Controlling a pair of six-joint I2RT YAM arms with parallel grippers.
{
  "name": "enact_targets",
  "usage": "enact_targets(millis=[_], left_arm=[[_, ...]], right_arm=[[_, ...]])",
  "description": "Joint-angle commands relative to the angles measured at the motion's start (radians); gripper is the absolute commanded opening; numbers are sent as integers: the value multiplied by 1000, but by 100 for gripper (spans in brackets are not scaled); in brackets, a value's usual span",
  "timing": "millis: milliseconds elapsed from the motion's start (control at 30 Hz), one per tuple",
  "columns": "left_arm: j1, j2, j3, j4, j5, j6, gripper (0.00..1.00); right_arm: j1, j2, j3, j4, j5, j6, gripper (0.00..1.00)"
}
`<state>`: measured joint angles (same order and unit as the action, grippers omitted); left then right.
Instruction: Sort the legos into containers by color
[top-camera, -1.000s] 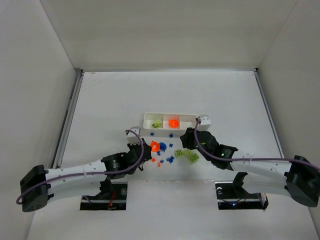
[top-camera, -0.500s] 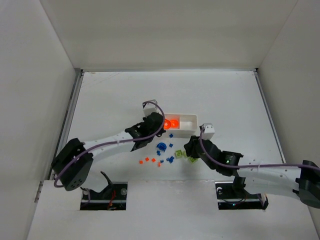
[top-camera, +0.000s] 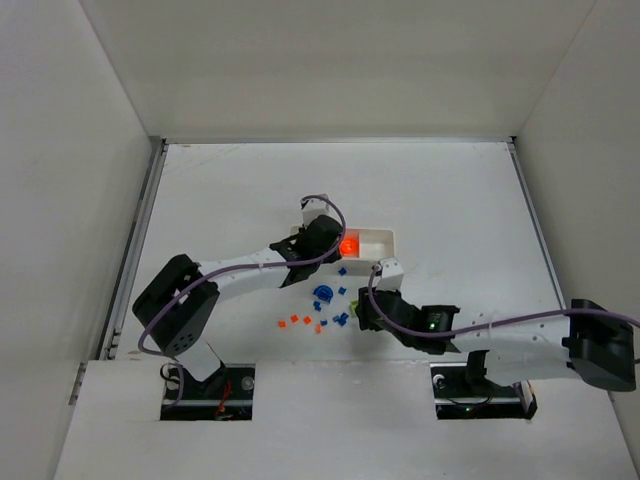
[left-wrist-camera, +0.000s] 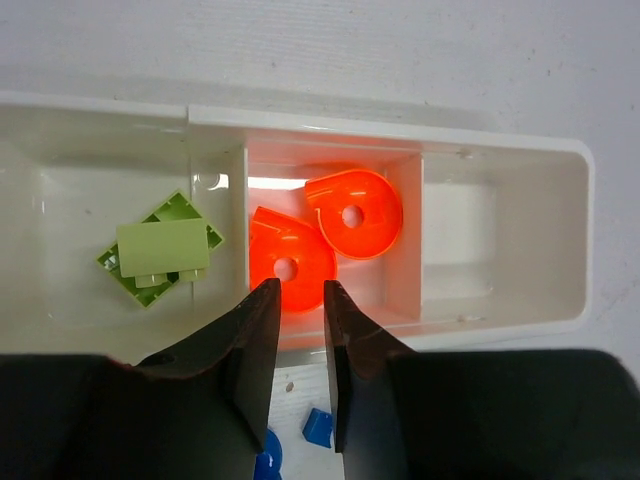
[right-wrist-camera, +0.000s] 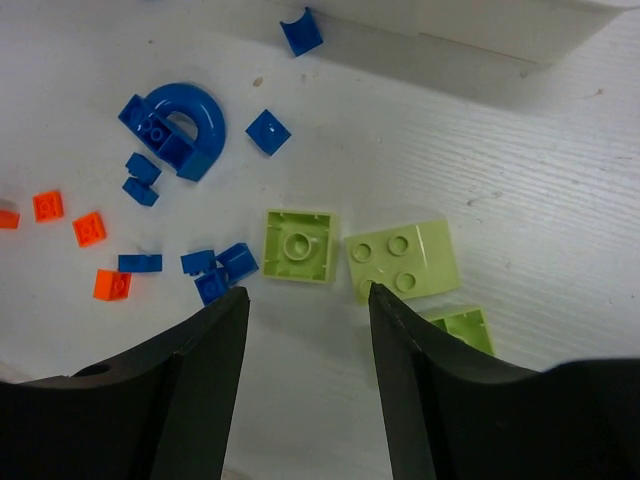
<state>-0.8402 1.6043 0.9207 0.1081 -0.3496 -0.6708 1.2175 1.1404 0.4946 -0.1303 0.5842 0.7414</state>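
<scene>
**White plastic tray with sorted and loose legos**

White tray (left-wrist-camera: 585, 240) on the tabletop (right-wrist-camera: 560, 180), divided into square compartments.

- Middle compartment: two orange curved legos (left-wrist-camera: 352, 213), touching one another.
- Compartment at 9 o'clock of the middle one: lime plates (left-wrist-camera: 162, 248), stacked askew.
- Left pincer (left-wrist-camera: 299, 290): over the near wall of the middle compartment. Its jaws stand a narrow gap apart with nothing between them.
- Right pincer (right-wrist-camera: 306, 295): over the loose pile on the tabletop near the tray. Its jaws are wide and hold nothing.
- Right wrist view, 12 o'clock of the jaws: two lime square legos (right-wrist-camera: 298, 246) side by side, one underside up, the other studs up.
- 5 o'clock: a third lime piece (right-wrist-camera: 460, 328), partly hidden by a finger.
- 10 o'clock: blue arch (right-wrist-camera: 185, 125) with small blue bits close by.
- 9 o'clock: several small orange bricks (right-wrist-camera: 89, 229), apart from each other
</scene>
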Motion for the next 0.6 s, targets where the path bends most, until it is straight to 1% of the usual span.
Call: enact_targets(millis=[0,67,133,233,333,433,567], left_arm=[[-4,-93,-11,15,-43,17,22],[-12,-148,-48,16,-63,22,22],[-16,-217,-101,16,-75,20,22],[-32,-309,-184,8,-78,10,22],[-61,-381,-264,7,-78,-7,23],[-101,-432,-333,15,-80,-35,23],[-151,-495,-405,18,-100,-75,24]], right_arm=[[18,45,73,18,16,-22,58],[18,71,88,27,16,-31,57],[20,93,101,29,13,-31,52],[21,130,113,24,-7,-20,49],[21,165,119,18,-7,-5,49],[21,191,124,26,-9,-2,54],[15,242,148,26,-1,-19,56]])
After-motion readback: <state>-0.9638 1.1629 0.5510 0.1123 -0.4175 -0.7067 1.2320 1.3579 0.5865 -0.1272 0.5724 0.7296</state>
